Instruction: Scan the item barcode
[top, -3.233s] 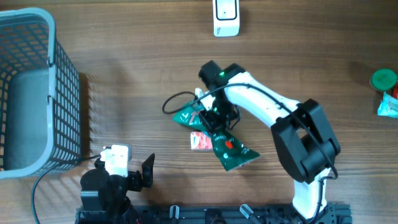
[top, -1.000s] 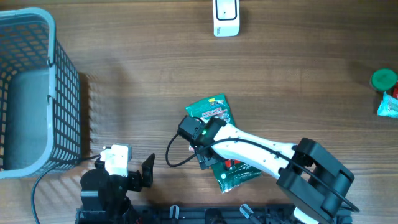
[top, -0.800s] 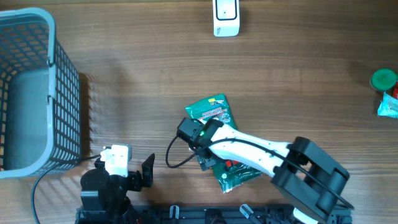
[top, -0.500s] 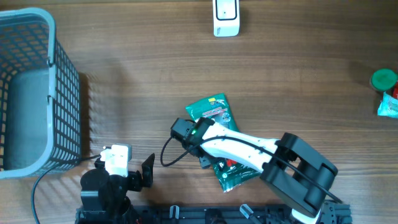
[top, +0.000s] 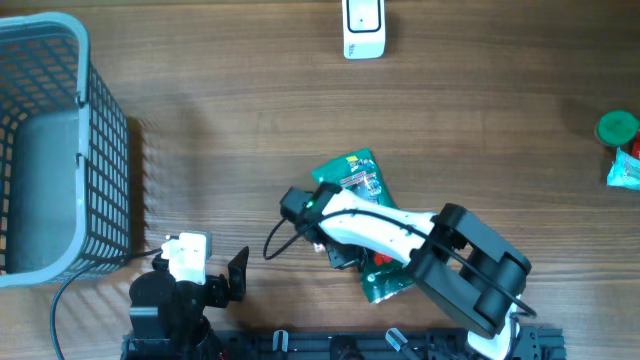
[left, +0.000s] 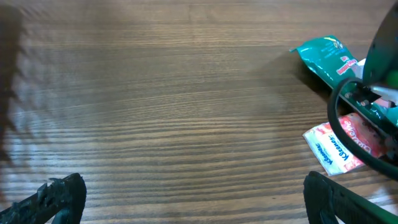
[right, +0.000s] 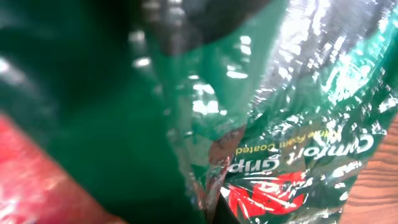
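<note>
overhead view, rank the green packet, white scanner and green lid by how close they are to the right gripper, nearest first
1. green packet: mid-table, pinched in the shut right gripper.
2. white scanner: at the top edge, almost straight up the picture from the gripper.
3. green lid: at the far right edge, clearly the farthest.

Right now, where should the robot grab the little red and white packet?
By its free corner nearest the open wood, coming in low from the basket side. The packet lies flat on the table. Its other end is crossed by the black cable, with the green bag close by, so only that corner looks clear to pinch.
</note>
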